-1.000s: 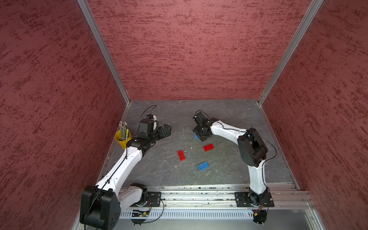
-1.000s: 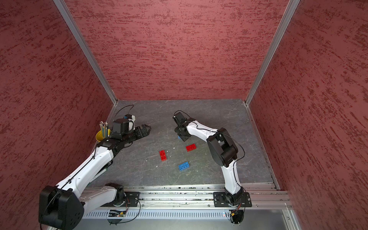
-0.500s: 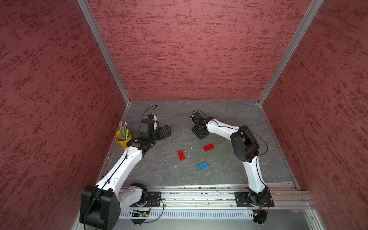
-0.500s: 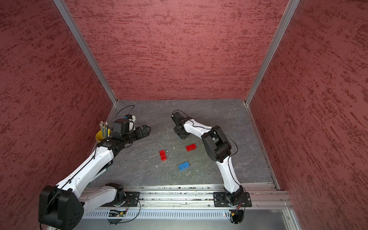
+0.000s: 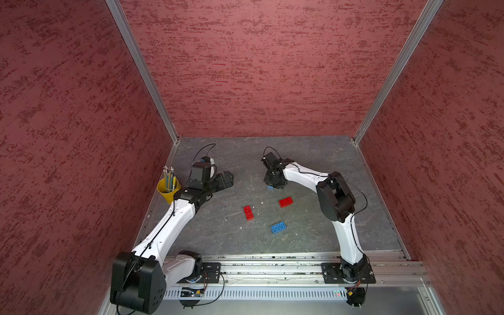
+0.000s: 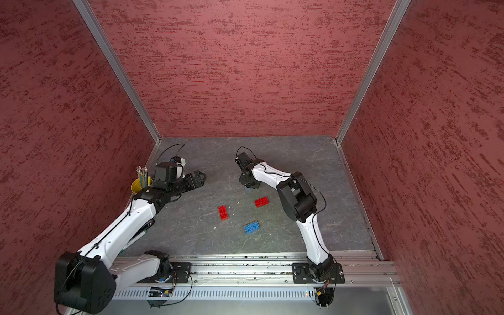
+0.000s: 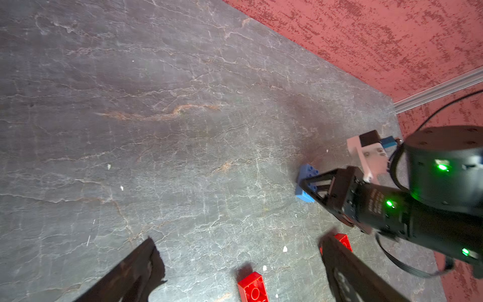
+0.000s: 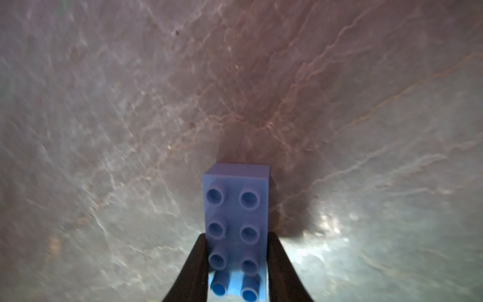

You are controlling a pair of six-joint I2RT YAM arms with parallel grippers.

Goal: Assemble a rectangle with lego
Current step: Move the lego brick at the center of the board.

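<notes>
Clamping a blue brick (image 8: pixel 236 198), the right pincer (image 8: pixel 236 236) hides most of it from above; left pincer (image 7: pixel 237 238) gapes.

I can read no word, number or brand anywhere on my rig. The nearest thing to writing is a patch of pale print on the black housing of my right gripper (image 7: pixel 306 185), seen from the left wrist, and it is too small and smeared for me to make out a single letter. The stud tops of the blue brick (image 8: pixel 236 209) are too blurred in the right wrist view to show any mark.
</notes>
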